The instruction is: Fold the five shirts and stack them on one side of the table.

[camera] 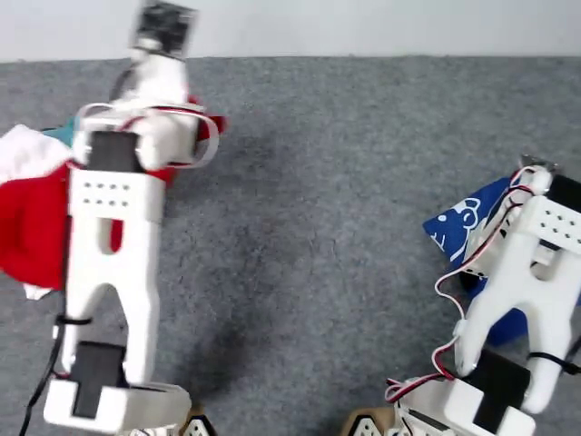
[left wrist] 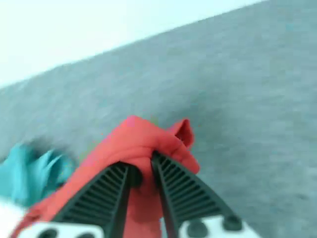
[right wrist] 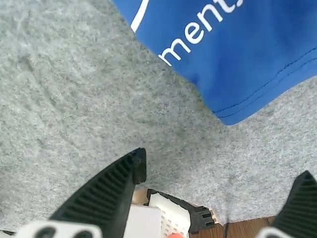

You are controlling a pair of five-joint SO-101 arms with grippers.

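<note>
A red shirt (camera: 32,227) lies bunched at the table's left side, with a white shirt (camera: 27,150) and a teal shirt (camera: 59,132) beside it. My left gripper (left wrist: 141,166) is shut on a raised fold of the red shirt (left wrist: 143,139), and the teal shirt (left wrist: 29,171) sits just past it. At the right edge lies a blue shirt (camera: 458,222) with white print, partly hidden under the right arm (camera: 526,263). My right gripper (right wrist: 220,173) stands open above bare grey mat, close to a hemmed corner of the blue shirt (right wrist: 233,49), with nothing between its fingers.
Grey felt (camera: 318,227) covers the table, with a wide bare stretch between the two arms. A white wall (camera: 363,27) runs along the far edge. In the right wrist view a wooden table edge (right wrist: 247,228) and a white arm base part (right wrist: 168,218) lie near the gripper.
</note>
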